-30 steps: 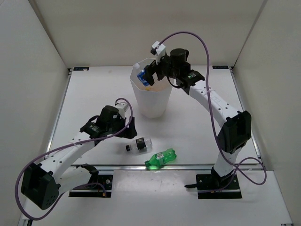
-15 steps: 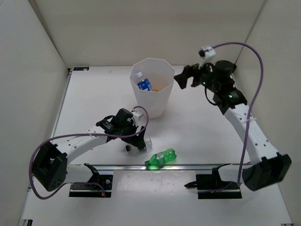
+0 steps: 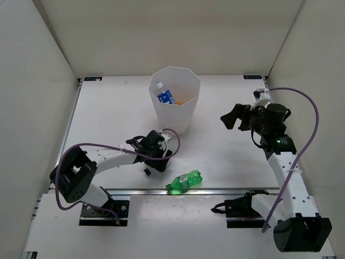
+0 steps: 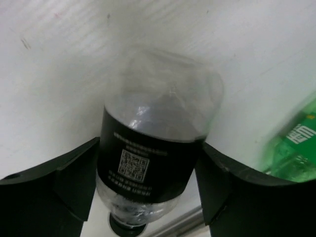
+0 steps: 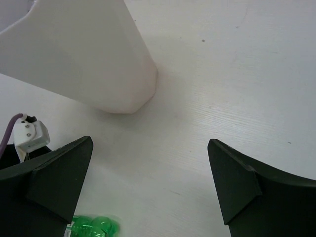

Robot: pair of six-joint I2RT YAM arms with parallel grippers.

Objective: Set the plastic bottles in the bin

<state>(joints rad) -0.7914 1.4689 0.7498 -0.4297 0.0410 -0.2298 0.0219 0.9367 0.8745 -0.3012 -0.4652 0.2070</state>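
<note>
**A:** Both arms shifted?

**B:** Yes. From above, my right gripper (image 3: 232,120) has swung right, away from the bin (image 3: 173,116). My left gripper (image 3: 156,156) has dropped onto the black-capped bottle (image 3: 146,171), nearer than the bin.

**A:** Held?

**B:** Left wrist: jaws closing around its black label. It lies on the table (image 4: 74,49), with the green bottle (image 4: 296,143) to its right. Right wrist: jaws released, empty. Lifting comes next, I judge.

Left tool (image 3: 156,157) reaches low; right tool (image 3: 230,119) hovers, jaws apart.
</note>
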